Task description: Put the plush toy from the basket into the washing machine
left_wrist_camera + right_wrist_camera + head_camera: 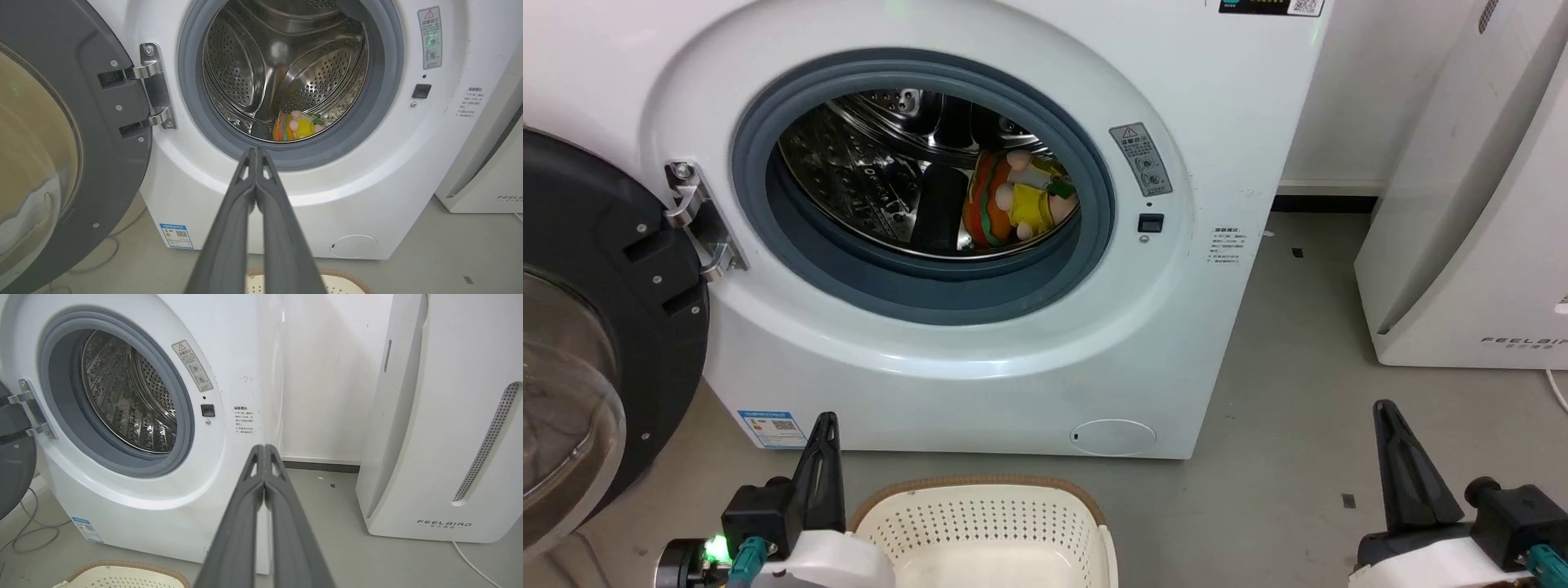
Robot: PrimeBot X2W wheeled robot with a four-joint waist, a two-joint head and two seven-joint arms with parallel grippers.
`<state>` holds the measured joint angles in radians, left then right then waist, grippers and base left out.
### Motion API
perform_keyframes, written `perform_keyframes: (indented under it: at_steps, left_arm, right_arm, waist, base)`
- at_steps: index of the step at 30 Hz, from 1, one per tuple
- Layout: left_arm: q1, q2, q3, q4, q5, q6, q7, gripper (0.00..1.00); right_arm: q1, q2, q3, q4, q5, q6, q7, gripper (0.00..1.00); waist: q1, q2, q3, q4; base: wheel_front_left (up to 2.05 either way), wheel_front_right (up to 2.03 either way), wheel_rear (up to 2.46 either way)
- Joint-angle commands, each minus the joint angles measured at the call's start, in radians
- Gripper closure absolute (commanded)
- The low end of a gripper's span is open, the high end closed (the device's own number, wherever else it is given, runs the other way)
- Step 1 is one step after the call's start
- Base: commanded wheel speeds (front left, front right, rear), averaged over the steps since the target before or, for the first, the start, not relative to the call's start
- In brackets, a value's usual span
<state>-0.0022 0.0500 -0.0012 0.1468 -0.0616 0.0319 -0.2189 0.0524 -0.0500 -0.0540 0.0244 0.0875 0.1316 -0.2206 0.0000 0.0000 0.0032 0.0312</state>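
The plush toy (1013,200) lies inside the washing machine (980,359). It rests low in the steel drum (866,180), past the grey gasket, well ahead of my left gripper (827,425) and above it. Along my left gripper's own line of sight, the toy sits just beyond and slightly right of my fingertips, but deep in the machine and well apart from them. Both of my grippers are empty: the left one's fingers are pressed together along their length, and my right gripper (1385,412) is pinched closed in the same way. Both are low and drawn back from the porthole. The basket (980,510) stands on the floor between my two grippers, just beside the left and further from the right, and the part of it I can see holds nothing. I judge the main job done, since the toy is out of the basket and in the drum with nothing hanging over the gasket. The glass door (621,269) hangs wide open, off to the left of my left gripper. Closing it is not asked for, so I reckon little or nothing is left. The white appliance (1478,245), ahead of my right gripper and to its right, plays no part.
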Motion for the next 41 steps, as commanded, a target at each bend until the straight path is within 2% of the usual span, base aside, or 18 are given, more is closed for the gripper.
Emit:
perform_keyframes:
  at_steps: [1, 41]
  left_arm:
    - [0.0, 0.0, 0.0, -0.011, 0.008, -0.003, 0.008, 1.0]
    - [0.001, 0.0, 0.001, -0.063, 0.029, -0.014, 0.089, 1.0]
  right_arm:
    - [-0.008, 0.0, 0.003, -0.004, -0.007, 0.0, 0.008, 1.0]
    - [-0.025, 0.0, 0.023, -0.012, -0.038, 0.0, 0.09, 1.0]
  waist:
    - [0.0, 0.0, 0.0, 0.0]
    - [0.0, 0.0, -0.001, -0.012]
  base:
    - [0.0, 0.0, 0.0]
    - [0.0, 0.0, 0.0]
